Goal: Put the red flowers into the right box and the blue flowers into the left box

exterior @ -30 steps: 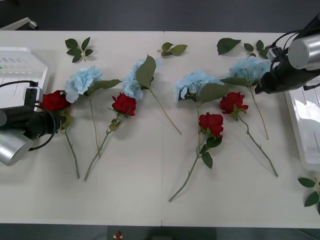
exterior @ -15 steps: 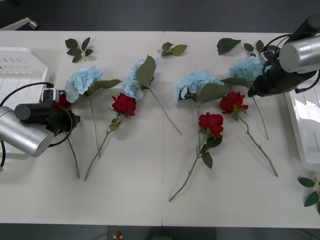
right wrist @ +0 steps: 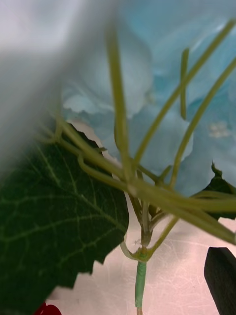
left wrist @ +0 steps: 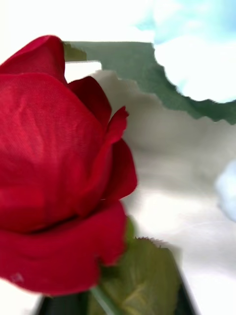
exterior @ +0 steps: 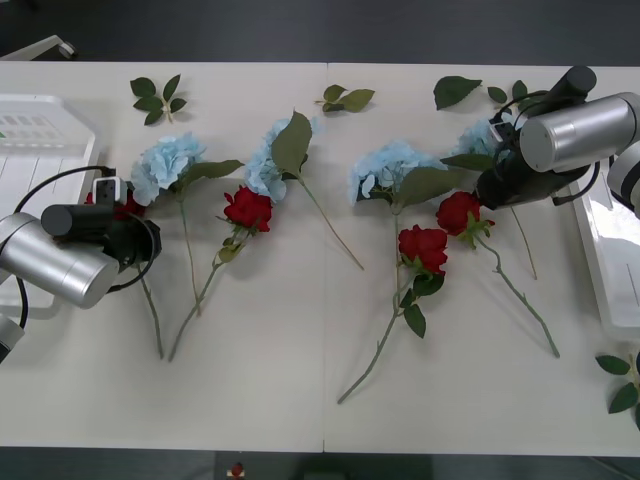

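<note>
Several red flowers lie on the white table: two [exterior: 248, 208] left of centre, two [exterior: 422, 245] [exterior: 460, 210] right of centre. The leftmost rose [exterior: 126, 206] is mostly hidden by my left gripper [exterior: 132, 232], and its bloom [left wrist: 54, 162] sits close before the left wrist camera. Blue flowers [exterior: 165, 165] [exterior: 268, 165] [exterior: 385, 165] lie in a row. My right gripper [exterior: 490, 185] is down over the rightmost blue flower [exterior: 488, 135] and stands open, its stem [right wrist: 140, 280] beside one black finger [right wrist: 221, 280]. The ribbed left box [exterior: 45, 125] and the smooth right box [exterior: 610, 260] are at the table's ends.
Loose green leaf sprigs lie along the back of the table [exterior: 157, 98] [exterior: 345, 98] [exterior: 455, 90] and at the front right corner [exterior: 625, 380]. Long stems trail toward the front edge.
My left arm has swung in from the left onto the leftmost rose. The right arm has moved left and down over the rightmost blue flower.
</note>
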`<action>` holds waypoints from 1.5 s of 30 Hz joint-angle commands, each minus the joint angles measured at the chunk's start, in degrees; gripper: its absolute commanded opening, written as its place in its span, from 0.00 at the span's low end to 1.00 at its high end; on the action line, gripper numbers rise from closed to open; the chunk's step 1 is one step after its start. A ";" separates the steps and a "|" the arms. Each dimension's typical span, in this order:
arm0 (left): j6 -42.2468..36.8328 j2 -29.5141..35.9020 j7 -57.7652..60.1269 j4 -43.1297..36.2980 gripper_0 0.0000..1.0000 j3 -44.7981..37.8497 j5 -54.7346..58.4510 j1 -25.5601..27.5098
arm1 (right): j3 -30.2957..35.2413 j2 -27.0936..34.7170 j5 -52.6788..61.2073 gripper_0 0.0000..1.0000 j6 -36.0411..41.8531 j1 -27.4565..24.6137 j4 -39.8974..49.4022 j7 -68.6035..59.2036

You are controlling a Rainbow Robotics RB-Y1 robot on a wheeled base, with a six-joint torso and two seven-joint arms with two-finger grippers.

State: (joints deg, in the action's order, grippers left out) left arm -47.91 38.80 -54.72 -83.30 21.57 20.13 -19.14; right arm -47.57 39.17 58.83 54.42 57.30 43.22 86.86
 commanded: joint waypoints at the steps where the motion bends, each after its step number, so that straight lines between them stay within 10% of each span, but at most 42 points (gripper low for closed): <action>1: -0.08 1.81 -1.88 -1.95 0.00 -0.56 2.81 -0.02 | 0.38 0.38 0.32 0.69 -0.10 0.27 0.29 2.35; 2: 0.01 2.60 -2.06 -3.01 0.00 -0.56 3.87 0.24 | 0.38 0.38 0.32 0.40 -0.10 0.27 0.20 2.35; 5: -1.92 5.76 -2.67 -7.05 0.00 -0.56 6.94 0.94 | 0.38 0.29 0.15 0.00 -0.19 0.27 -0.24 2.44; 20: -8.25 22.81 -7.51 -34.38 0.00 -11.46 27.07 13.51 | 1.25 -0.59 -0.65 0.00 -3.18 0.36 -2.70 2.88; 33: -3.07 16.31 -20.43 -49.24 0.00 -24.91 53.08 19.49 | 22.52 11.98 12.45 0.00 11.67 3.61 -1.12 25.73; 45: 2.56 9.10 -41.87 -49.94 0.00 -23.41 82.00 17.99 | 23.93 17.52 22.82 0.00 16.51 3.00 -1.30 36.63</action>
State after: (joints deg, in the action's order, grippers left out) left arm -45.82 49.23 -95.76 -131.93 -3.24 98.51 1.21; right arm -24.17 57.30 83.15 72.31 59.39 41.28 123.23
